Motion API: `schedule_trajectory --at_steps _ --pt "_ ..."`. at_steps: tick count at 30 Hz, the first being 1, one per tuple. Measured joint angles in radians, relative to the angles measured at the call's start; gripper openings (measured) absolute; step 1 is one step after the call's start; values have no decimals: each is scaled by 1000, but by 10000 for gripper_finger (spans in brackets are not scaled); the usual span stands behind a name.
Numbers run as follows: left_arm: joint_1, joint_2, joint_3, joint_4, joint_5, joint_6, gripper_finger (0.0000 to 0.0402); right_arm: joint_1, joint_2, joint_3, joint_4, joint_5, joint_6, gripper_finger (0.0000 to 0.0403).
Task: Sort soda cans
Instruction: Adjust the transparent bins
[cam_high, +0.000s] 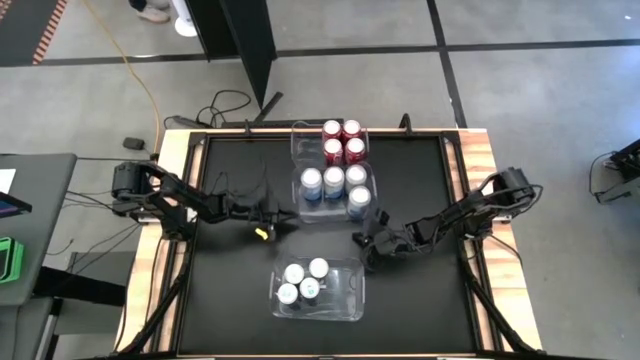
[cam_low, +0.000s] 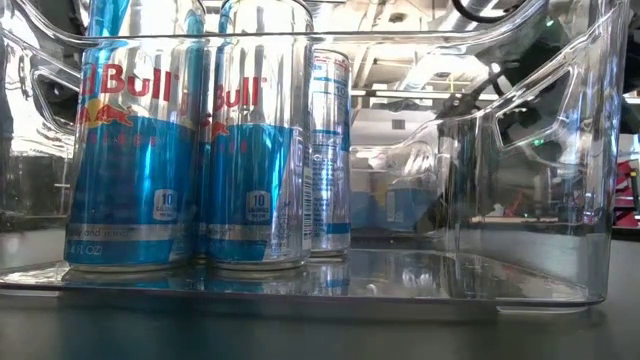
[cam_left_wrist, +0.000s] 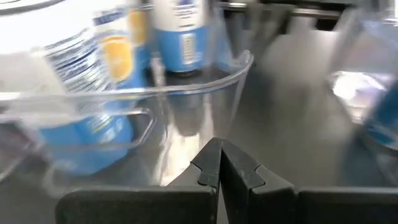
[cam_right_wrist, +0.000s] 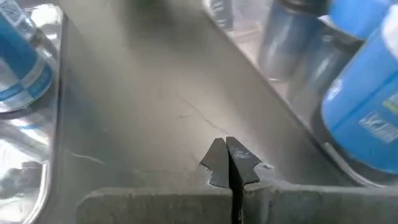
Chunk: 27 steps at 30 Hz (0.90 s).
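Looking down, you see three clear bins (cam_high: 300, 145) on the black table (cam_high: 230, 290): four red cans (cam_high: 343, 140) farthest, four blue cans (cam_high: 334, 187) in the middle, four light-blue cans (cam_high: 303, 282) nearest; left gripper (cam_high: 263, 222) and right gripper (cam_high: 362, 240) hover pinched together, empty, flanking the middle bin

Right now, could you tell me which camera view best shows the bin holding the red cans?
The high view: the bin of red cans lies at the table's far edge, four tops countable. The low view is filled by the near bin; neither wrist view shows any red can.
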Motion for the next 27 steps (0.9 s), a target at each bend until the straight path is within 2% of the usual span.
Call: schedule_trajectory --at_steps 7,15,19,27 --pt "22 0 4 2 -142 -52 0 9 0 0 0 -2 6 0" --pt "-3 -14 -6 -73 -112 -94 0 49 -1 1 -24 -6 34 0" --pt "-24 -44 -6 -114 -101 -95 0 66 -16 3 -131 -2 112 0" --pt "-32 -141 -6 -186 -102 -86 0 74 -116 0 -336 180 177 0"
